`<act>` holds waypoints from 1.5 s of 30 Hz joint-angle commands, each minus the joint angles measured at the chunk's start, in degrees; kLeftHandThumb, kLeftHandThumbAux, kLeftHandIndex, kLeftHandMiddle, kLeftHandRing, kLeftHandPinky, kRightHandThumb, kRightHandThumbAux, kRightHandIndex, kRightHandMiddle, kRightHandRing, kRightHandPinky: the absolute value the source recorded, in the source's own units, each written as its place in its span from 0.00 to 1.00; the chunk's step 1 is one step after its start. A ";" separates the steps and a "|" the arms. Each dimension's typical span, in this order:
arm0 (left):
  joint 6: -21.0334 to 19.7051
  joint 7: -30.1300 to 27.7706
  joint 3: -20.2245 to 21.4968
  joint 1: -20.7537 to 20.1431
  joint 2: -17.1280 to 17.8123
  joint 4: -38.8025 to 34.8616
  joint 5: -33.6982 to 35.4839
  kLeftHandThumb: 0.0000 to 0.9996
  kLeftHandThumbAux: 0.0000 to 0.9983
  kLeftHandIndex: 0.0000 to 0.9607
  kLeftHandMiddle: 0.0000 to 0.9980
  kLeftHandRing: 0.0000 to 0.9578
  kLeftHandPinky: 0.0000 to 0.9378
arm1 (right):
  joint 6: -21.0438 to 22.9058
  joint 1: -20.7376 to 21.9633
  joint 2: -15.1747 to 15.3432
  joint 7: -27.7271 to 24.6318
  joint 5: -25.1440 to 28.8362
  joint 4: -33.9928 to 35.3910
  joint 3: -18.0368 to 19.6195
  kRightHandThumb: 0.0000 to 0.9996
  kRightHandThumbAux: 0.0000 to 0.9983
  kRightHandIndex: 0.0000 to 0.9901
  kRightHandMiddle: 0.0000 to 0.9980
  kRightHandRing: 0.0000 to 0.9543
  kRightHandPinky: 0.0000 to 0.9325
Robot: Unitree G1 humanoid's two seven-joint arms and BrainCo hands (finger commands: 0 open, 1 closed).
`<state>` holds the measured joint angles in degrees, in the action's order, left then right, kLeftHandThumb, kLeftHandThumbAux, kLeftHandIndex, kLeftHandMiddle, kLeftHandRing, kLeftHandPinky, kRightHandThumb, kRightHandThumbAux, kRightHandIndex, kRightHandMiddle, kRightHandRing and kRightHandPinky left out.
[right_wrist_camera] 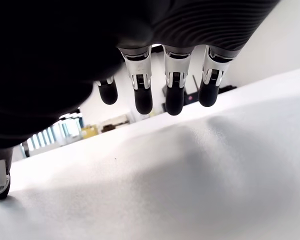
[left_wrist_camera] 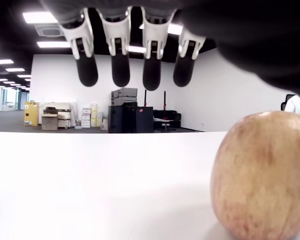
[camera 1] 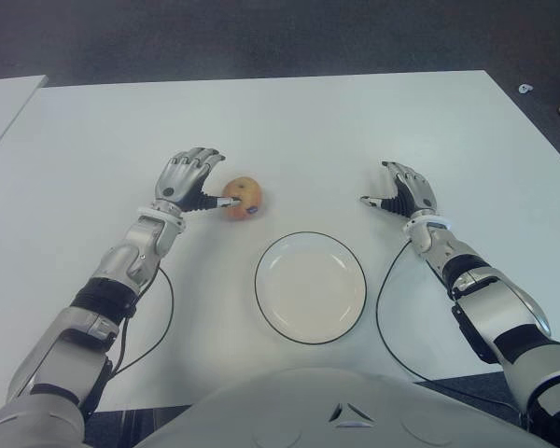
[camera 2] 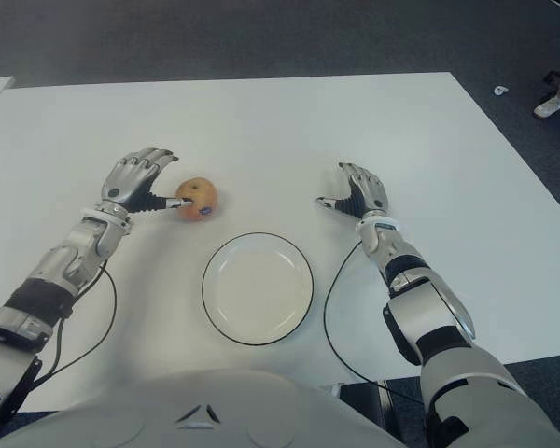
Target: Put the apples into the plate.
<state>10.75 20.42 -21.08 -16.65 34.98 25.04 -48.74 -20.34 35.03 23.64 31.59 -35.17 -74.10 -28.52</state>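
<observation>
One yellow-red apple sits on the white table, up and to the left of the plate; it fills the corner of the left wrist view as the apple. The white plate with a dark rim lies bare at the table's near middle. My left hand is just left of the apple, its fingers spread and its thumb tip touching the fruit's side, nothing grasped. My right hand shows to the upper right of the plate, fingers relaxed, holding nothing.
Black cables loop from both forearms over the table near the plate. A second white table edge shows at far left. Dark floor lies beyond the table's far edge.
</observation>
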 commanded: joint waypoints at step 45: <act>5.19 -4.07 -1.74 -5.12 -2.62 4.41 2.11 0.36 0.27 0.16 0.14 0.14 0.19 | 4.47 -7.66 -6.15 -5.21 -3.60 -4.17 -4.27 0.31 0.53 0.00 0.12 0.10 0.00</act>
<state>15.60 18.44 -22.93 -21.39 32.37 28.51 -47.55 -19.03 35.07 22.90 31.96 -35.16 -74.17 -28.89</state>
